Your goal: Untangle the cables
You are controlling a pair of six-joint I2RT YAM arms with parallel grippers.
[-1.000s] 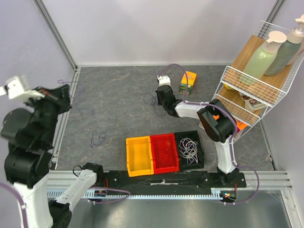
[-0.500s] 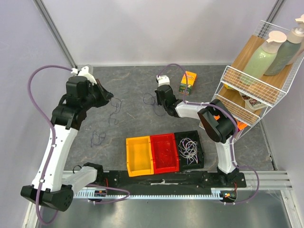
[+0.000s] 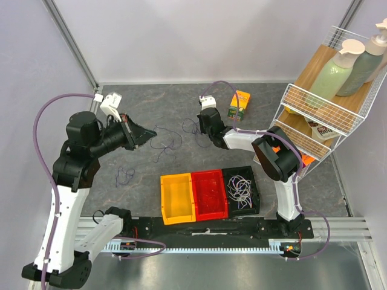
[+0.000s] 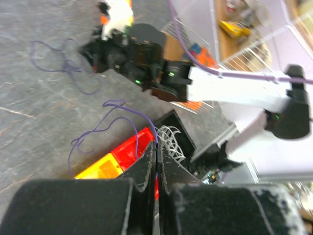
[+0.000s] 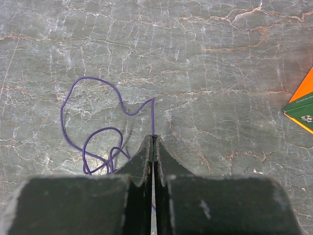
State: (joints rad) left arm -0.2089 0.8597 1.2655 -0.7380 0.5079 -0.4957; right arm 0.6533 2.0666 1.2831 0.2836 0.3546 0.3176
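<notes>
Left gripper (image 4: 156,164) swung in from table's 9 o'clock edge toward centre; jaws pinched on purple cable (image 3: 163,144), which trails toward 3 o'clock. Right gripper (image 5: 153,142) unmoved, jaws closed on second purple cable (image 5: 98,122). I judge the two strands now apart. Loose loop (image 3: 125,176) lies at 7 o'clock of left gripper.

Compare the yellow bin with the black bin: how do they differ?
The yellow bin sits at the left end of the row and looks empty; the black bin sits at the right end and holds a tangle of white cables. Both are open-topped and flank the red bin.
</notes>
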